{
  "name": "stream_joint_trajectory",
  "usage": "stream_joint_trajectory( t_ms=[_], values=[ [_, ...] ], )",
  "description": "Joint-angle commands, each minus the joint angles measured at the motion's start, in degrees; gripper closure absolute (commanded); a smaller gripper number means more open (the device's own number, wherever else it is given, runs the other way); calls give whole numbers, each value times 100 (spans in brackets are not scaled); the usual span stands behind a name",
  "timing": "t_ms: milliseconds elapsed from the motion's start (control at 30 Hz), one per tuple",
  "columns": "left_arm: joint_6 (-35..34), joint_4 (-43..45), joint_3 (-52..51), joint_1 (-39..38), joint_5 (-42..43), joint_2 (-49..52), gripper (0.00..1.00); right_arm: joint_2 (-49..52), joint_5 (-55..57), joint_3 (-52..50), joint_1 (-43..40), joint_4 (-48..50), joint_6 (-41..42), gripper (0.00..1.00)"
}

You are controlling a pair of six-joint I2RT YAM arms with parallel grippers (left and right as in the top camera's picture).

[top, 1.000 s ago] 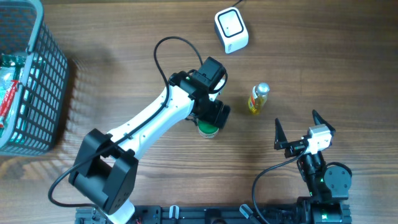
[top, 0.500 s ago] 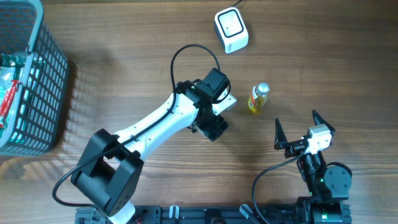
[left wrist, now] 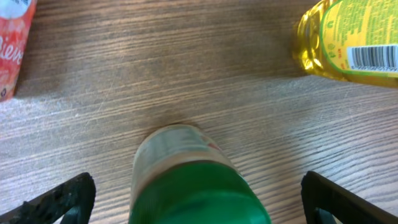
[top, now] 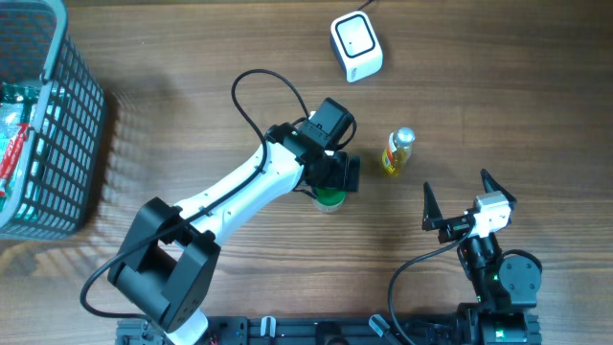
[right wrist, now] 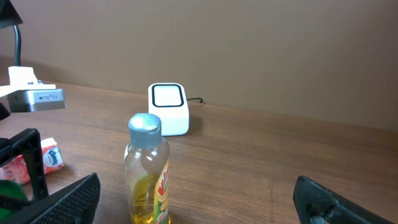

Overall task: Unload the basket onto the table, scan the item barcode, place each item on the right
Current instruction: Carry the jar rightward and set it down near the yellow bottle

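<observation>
A jar with a green lid (top: 329,198) stands on the wooden table, right under my left gripper (top: 330,180). In the left wrist view the jar (left wrist: 199,183) sits between the wide-open fingers (left wrist: 59,199) without touching either. A yellow bottle with a silver cap (top: 397,151) stands upright to the jar's right, and the barcode on its label (left wrist: 372,57) shows in the left wrist view. The white scanner (top: 355,46) sits at the back of the table. My right gripper (top: 460,196) is open and empty near the front right, facing the bottle (right wrist: 148,174) and the scanner (right wrist: 168,109).
A grey wire basket (top: 57,144) holding packaged goods stands at the far left. A red packet (left wrist: 12,43) lies on the table by the left gripper and is also seen as a red packet (right wrist: 46,155) in the right wrist view. The left arm (top: 230,196) stretches diagonally across the table's middle.
The left wrist twisted and shifted slightly right. It hid the green-lidded jar half a second ago, and the jar now shows again under it. The right arm has not moved.
</observation>
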Motion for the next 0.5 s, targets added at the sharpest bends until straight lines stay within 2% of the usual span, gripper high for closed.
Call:
stream_joint_trajectory(
  t_ms=[0, 200, 467],
  values=[
    [103, -186, 39, 42, 33, -264, 0, -26, 46, -7, -39, 11, -7, 0],
    [748, -824, 37, -162, 46, -310, 0, -26, 46, -4, -39, 11, -7, 0],
    [514, -732, 37, -319, 22, -273, 0, -26, 44, -7, -39, 11, -7, 0]
  ],
)
